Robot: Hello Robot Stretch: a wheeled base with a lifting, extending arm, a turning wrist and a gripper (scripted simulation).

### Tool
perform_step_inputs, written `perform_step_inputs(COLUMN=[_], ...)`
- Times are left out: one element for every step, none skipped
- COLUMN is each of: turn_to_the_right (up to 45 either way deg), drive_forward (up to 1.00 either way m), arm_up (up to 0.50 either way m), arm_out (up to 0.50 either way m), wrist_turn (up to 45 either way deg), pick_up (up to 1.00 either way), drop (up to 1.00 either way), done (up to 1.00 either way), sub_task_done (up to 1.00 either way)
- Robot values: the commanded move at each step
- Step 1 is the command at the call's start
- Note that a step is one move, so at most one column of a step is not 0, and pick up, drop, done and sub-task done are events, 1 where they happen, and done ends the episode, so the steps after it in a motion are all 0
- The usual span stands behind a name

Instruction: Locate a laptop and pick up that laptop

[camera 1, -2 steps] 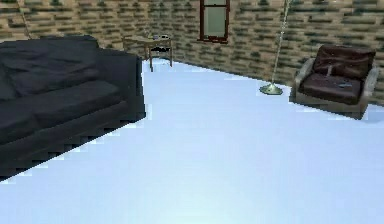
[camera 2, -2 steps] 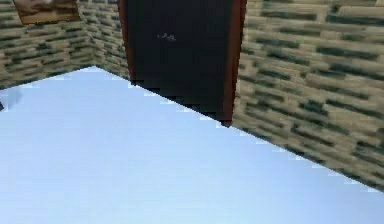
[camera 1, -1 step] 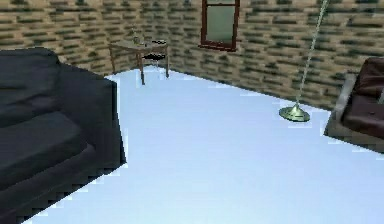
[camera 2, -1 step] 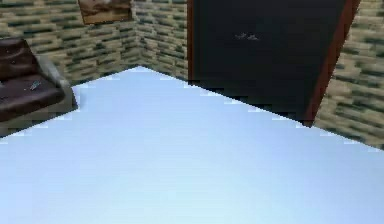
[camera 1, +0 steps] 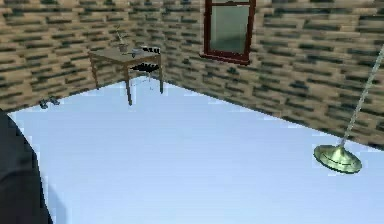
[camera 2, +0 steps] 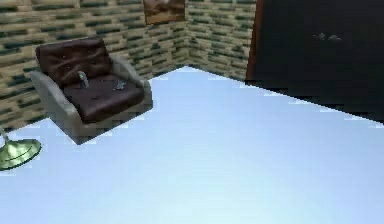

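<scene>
A small wooden table (camera 1: pixel 118 60) stands in the far brick corner in the forward view. A thin upright thing (camera 1: pixel 122 42) stands on it, and a dark flat shape (camera 1: pixel 150 50) lies at its right end, too small to name. In the arm side view, a dark brown armchair (camera 2: pixel 90 85) sits against the brick wall. A small grey blob (camera 2: pixel 118 86) and a pale one (camera 2: pixel 82 76) lie on its seat.
A window (camera 1: pixel 229 28) is set in the brick wall. A floor lamp's green-gold base (camera 1: pixel 337 156) (camera 2: pixel 18 152) stands on the pale floor. A dark bulk (camera 1: pixel 18 175) fills the forward view's lower left. A wall picture (camera 2: pixel 163 9) and a tall dark door (camera 2: pixel 320 50) are on the arm side.
</scene>
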Motion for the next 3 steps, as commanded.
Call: perform_step_inputs(turn_to_the_right=[0.0, -6.0, 0.0], drive_forward=[0.55, 0.00, 0.45], arm_up=[0.00, 0.00, 0.00], arm_out=[0.00, 0.00, 0.00], wrist_turn=[0.0, 0.0, 0.0], pick_up=[0.00, 0.00, 0.00], drop=[0.00, 0.00, 0.00], done=[0.00, 0.00, 0.00], sub_task_done=[0.00, 0.00, 0.00])
